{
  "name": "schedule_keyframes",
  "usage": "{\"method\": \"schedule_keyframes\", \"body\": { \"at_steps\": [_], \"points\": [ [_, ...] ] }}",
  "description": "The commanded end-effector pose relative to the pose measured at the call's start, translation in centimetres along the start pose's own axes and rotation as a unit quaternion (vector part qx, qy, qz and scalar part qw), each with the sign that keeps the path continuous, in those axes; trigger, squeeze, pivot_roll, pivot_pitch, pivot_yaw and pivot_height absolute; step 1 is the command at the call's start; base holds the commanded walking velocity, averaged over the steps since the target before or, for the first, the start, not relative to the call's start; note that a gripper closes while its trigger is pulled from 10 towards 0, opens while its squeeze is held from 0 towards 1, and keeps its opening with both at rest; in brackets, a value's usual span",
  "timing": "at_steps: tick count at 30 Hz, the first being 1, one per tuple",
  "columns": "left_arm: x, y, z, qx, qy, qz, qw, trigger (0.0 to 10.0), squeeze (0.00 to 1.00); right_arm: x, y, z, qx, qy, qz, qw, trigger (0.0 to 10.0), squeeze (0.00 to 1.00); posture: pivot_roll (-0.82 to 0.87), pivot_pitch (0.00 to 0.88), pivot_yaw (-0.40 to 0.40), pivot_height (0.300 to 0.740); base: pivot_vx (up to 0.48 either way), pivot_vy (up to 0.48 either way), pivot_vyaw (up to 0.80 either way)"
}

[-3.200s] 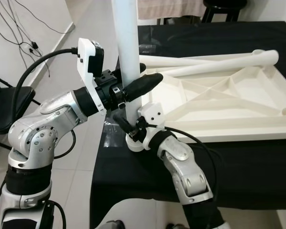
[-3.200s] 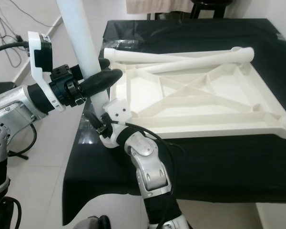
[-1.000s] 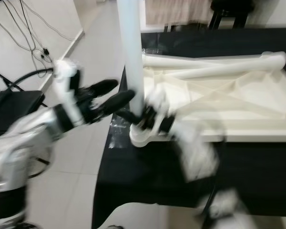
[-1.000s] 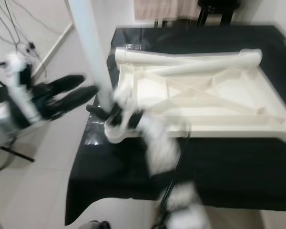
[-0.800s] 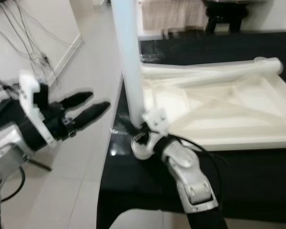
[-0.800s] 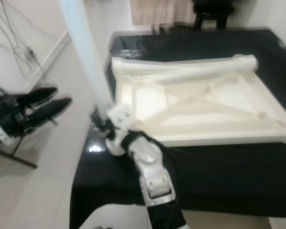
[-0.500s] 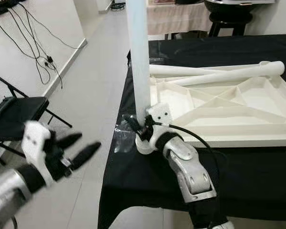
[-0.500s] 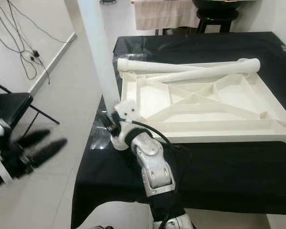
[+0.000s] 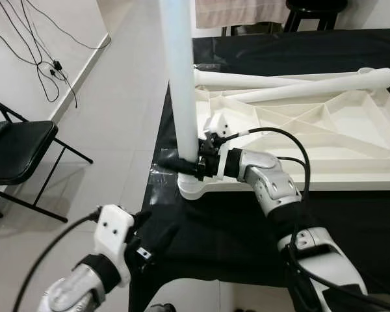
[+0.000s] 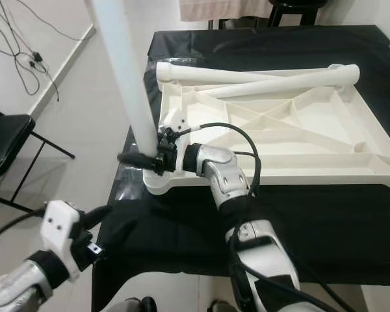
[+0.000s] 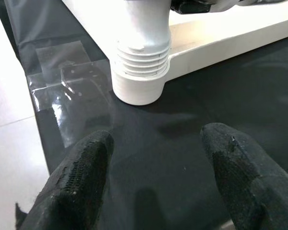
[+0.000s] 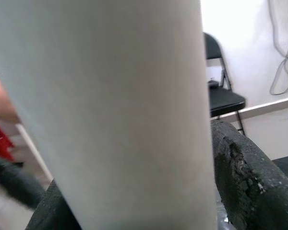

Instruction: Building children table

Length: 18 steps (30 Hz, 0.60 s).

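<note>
taking the upright white plastic table leg [image 9: 182, 84] as the landmark: far out to its left a black folding chair [image 9: 13, 153] stands on the pale tiled floor [image 9: 110, 97]. below and left of the leg's foot, at the edge of the black-draped table [image 9: 201, 227], the left pincer [image 11: 156, 184] hangs with its fingers over the cloth, spread wide and nothing between them, aimed at the leg's threaded base in the corner socket [image 11: 139, 84]. at the foot of the leg, the right pincer [image 10: 143, 159] is clamped round the tube just above that socket. right of the leg lies the upside-down white ribbed plastic tabletop [image 9: 299, 136], with two loose white legs [image 9: 292, 81] resting across its far edge. the step in hand looks like seating this first leg; next probably calls for turning it until the threads vanish, keeping it plumb.
</note>
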<state>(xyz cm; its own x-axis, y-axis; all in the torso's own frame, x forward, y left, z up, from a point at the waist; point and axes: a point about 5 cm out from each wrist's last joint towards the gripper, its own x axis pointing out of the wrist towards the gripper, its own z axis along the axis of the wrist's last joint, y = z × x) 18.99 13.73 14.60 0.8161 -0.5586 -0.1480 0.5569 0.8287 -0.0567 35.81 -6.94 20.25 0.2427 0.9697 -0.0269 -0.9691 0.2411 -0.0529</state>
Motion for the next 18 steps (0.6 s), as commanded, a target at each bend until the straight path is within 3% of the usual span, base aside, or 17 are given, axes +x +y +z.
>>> {"method": "schedule_keyframes", "body": {
  "at_steps": [1, 2, 3, 14, 17, 18],
  "points": [
    [0.0, 0.1, -0.3, 0.006, 0.003, 0.010, 1.000, 10.0, 0.00, 0.4, 0.2, -0.2, -0.002, 0.010, 0.023, 1.000, 10.0, 0.00, 0.09, 0.147, 0.025, 0.740, 0.000, 0.000, 0.00],
    [0.3, 0.0, -0.3, 0.020, -0.005, 0.011, 1.000, 10.0, 0.00, 0.6, -0.5, 0.2, 0.002, 0.008, 0.017, 1.000, 7.9, 0.00, 0.09, 0.138, 0.018, 0.740, 0.000, 0.000, 0.00],
    [0.4, -0.2, -0.3, 0.028, -0.008, 0.012, 0.999, 10.0, 0.00, 0.5, -0.7, 0.2, 0.007, 0.006, 0.014, 1.000, 0.0, 0.00, 0.09, 0.129, 0.016, 0.740, 0.000, 0.000, 0.00],
    [0.5, -0.9, -0.4, 0.061, -0.037, 0.031, 0.997, 10.0, 0.00, -1.5, -1.7, -0.6, 0.012, 0.003, 0.001, 1.000, 0.0, 0.00, 0.07, 0.114, 0.015, 0.740, 0.000, 0.000, 0.00],
    [0.0, -1.6, -0.6, 0.052, -0.036, 0.031, 0.998, 10.0, 0.00, -3.4, -1.4, -3.8, 0.010, 0.084, -0.076, 0.994, 0.0, 0.00, 0.06, 0.109, -0.008, 0.740, 0.000, 0.000, 0.00],
    [-0.3, -1.8, -0.8, 0.051, -0.035, 0.036, 0.997, 10.0, 0.00, -3.7, -0.7, -5.8, 0.014, 0.117, -0.152, 0.981, 0.0, 0.00, 0.07, 0.109, -0.017, 0.740, 0.000, 0.000, 0.00]
  ]
}}
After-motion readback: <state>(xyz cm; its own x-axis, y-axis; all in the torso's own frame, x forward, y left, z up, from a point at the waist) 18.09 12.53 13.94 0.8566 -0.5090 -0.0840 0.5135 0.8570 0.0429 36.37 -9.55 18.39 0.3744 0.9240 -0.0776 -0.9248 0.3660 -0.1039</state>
